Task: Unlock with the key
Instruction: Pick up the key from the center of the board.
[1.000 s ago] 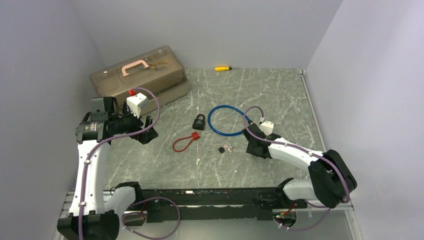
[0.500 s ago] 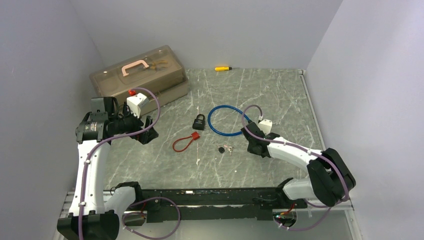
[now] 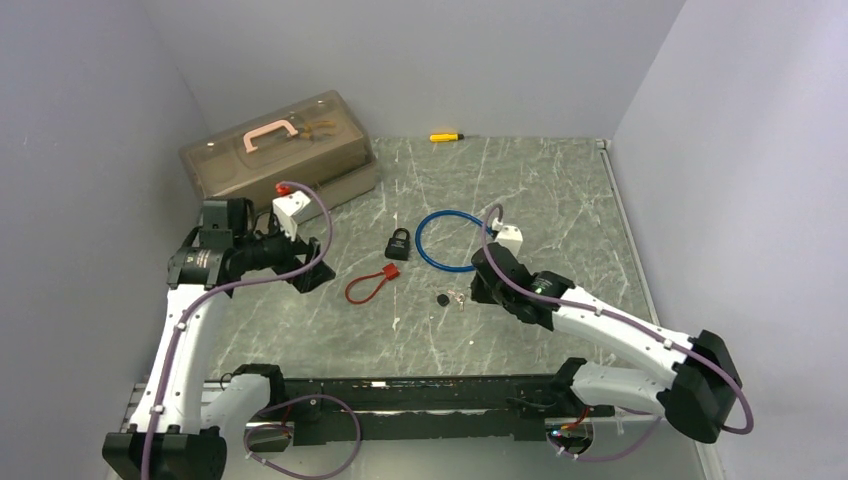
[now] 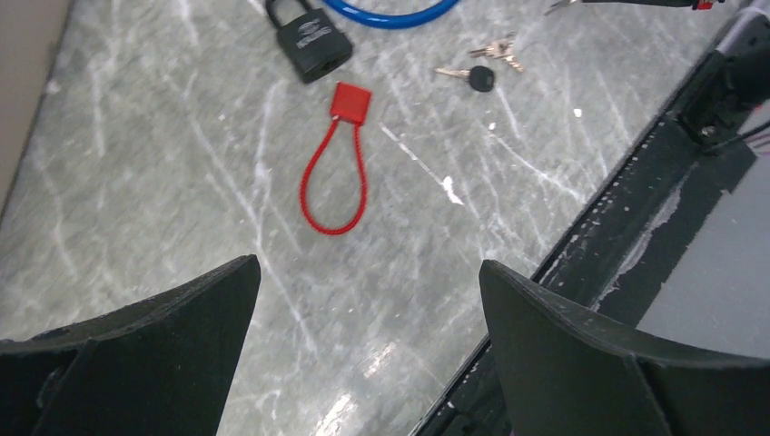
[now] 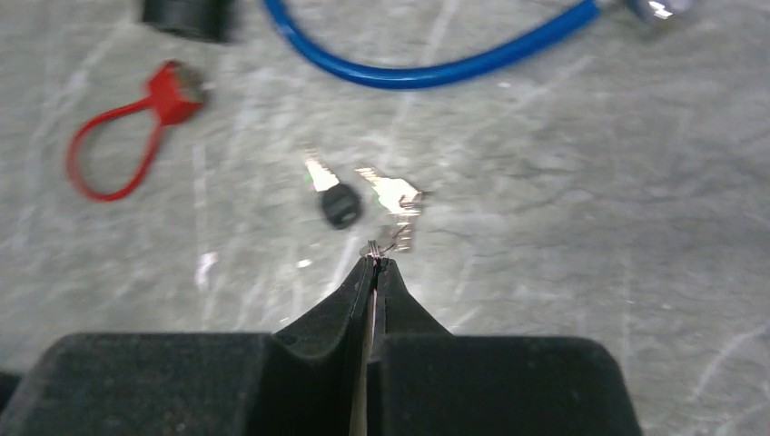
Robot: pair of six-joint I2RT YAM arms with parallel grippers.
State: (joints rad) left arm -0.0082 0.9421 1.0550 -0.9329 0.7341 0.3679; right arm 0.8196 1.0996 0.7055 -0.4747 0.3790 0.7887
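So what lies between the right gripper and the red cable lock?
The keys, lying on the table; the right gripper, shut, hovers clear of them. The right wrist view shows the red cable lock beyond them.

Three plain walls close this spot in: a back wall (image 3: 420,60), a left wall (image 3: 70,150) and a right wall (image 3: 750,150), all a pale greyish lilac and bare. Between them lies a table (image 3: 540,190) with a grey-green stone look, streaked with thin white veins. A pale strip (image 3: 622,225) runs along its right edge, just below the right wall. A black rail (image 3: 430,392) spans the near edge. The light is soft and even, leaving faint glints on the tabletop.
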